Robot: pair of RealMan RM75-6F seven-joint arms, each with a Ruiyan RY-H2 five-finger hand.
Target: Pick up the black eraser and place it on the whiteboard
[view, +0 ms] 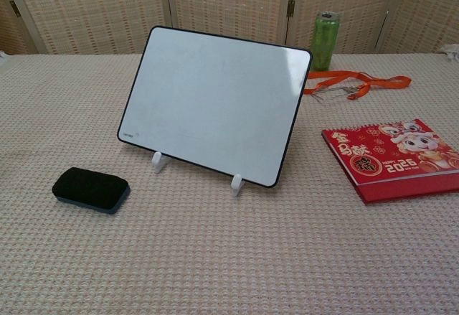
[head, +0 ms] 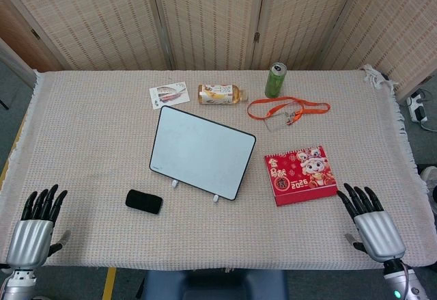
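The black eraser [head: 144, 201] [view: 91, 189] lies flat on the cloth, just left of and in front of the whiteboard [head: 201, 152] [view: 215, 103]. The whiteboard has a black rim and leans back on two small white feet near the table's middle. My left hand [head: 35, 226] hovers over the near left edge, fingers spread and holding nothing, well left of the eraser. At the near right edge my right hand [head: 372, 223] hovers the same way, empty. The chest view shows neither hand.
A red 2026 calendar [head: 300, 174] [view: 393, 156] lies right of the whiteboard. Behind it are an orange lanyard [head: 287, 109] [view: 356, 83] and a green can [head: 276, 80] [view: 325, 39]. A bottle [head: 221, 94] on its side and a card [head: 168, 95] sit at the back.
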